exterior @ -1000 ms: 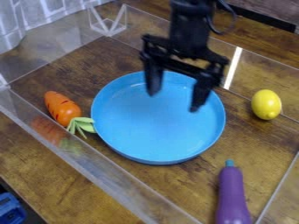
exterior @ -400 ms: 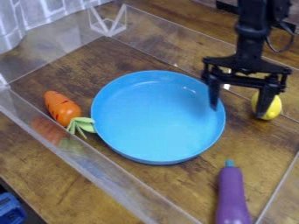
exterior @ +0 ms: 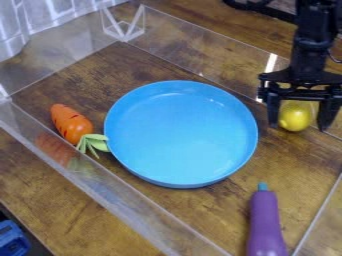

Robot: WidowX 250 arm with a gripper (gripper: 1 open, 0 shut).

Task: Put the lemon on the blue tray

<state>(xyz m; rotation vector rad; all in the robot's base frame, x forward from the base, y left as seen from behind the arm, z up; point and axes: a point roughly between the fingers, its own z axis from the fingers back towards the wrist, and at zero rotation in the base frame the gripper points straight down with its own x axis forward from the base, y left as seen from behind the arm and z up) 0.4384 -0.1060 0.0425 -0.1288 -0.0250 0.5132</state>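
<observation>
The lemon [exterior: 295, 118] is a small yellow oval lying on the wooden table to the right of the blue tray [exterior: 181, 133], a large round shallow dish in the middle of the view. My gripper [exterior: 298, 112] points straight down over the lemon, open, with one black finger [exterior: 267, 106] on each side of the fruit. The fingers straddle the lemon without closing on it, and part of the lemon is hidden behind them.
An orange carrot [exterior: 71, 124] with green leaves lies left of the tray. A purple eggplant [exterior: 266, 224] lies at the front right. Clear plastic walls [exterior: 80, 170] fence the table along the front left and the back.
My gripper has moved right from above the blue tray and come down around the lemon, rolling at the wrist. It has stayed open. The lemon has shifted slightly left; nothing else has moved.
</observation>
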